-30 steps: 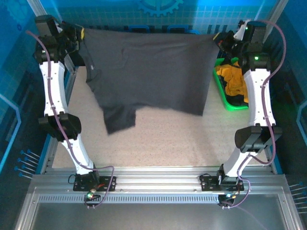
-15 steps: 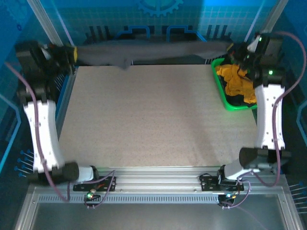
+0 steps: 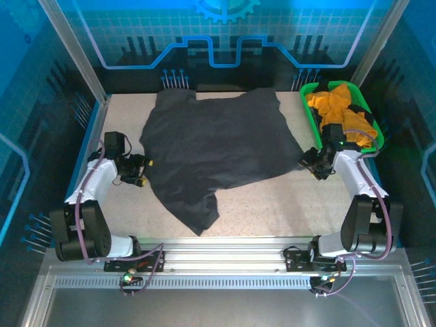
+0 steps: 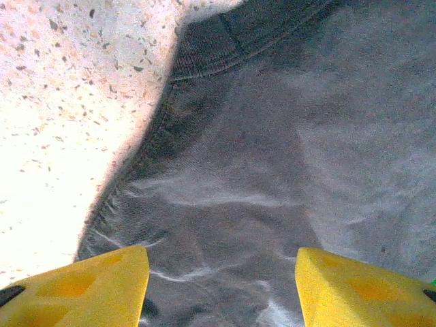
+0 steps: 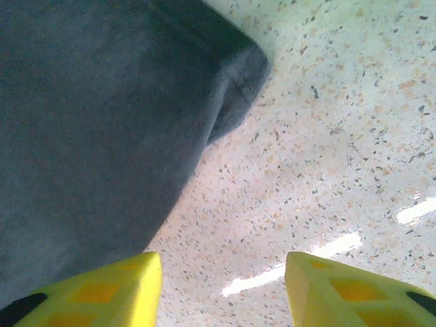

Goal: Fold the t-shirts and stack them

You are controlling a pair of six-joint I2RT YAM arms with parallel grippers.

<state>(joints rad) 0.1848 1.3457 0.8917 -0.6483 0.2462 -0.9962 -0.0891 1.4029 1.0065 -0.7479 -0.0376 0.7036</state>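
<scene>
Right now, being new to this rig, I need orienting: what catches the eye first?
A large dark charcoal-grey cloth t-shirt lies spread and rumpled across the middle of the speckled beige table. At the far right corner, a bright green plastic basket holds a crumpled orange-yellow cloth t-shirt.

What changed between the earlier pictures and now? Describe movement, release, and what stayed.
The dark t-shirt, earlier held up stretched, came down onto the table; the left end effector and right end effector let it go. The orange t-shirt stayed in the green basket.
</scene>
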